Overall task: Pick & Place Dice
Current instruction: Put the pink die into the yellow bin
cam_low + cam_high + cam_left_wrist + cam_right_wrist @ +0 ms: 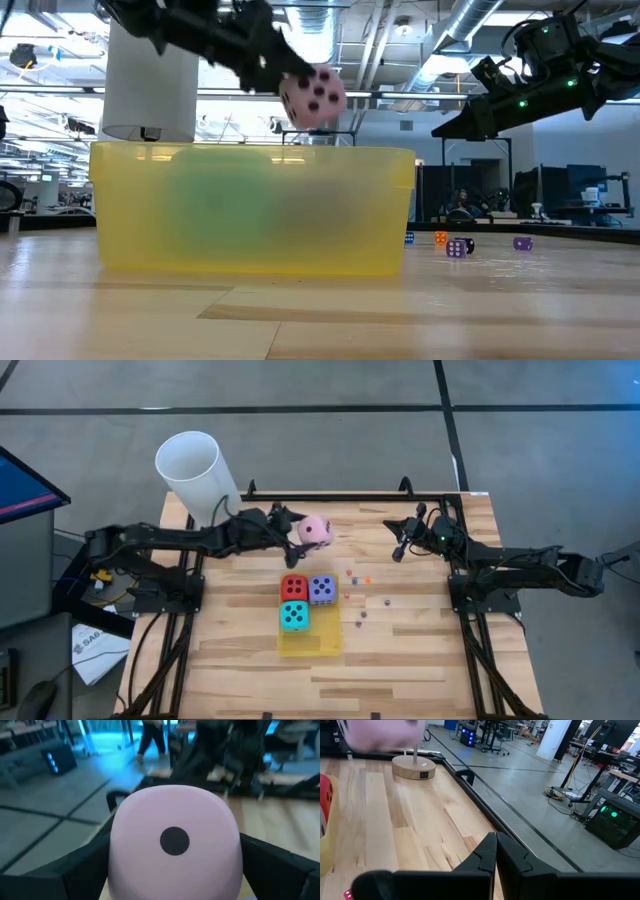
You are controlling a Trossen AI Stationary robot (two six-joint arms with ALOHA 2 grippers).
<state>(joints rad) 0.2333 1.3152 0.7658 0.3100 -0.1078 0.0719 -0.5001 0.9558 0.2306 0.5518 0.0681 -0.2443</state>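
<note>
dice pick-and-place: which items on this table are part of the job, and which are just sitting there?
Job:
- pink die, held in the left gripper above the table
- red die, purple die, cyan die, in the yellow tray
- tiny dice scattered on the wood

Not job:
- white lamp at the far left corner
- right gripper, shut, empty, waiting

I am seeing the pink die blurring and running off the right wrist view's edge. In the low view, the tray is hiding the dice inside; beads beside it are staying too small to read.
</note>
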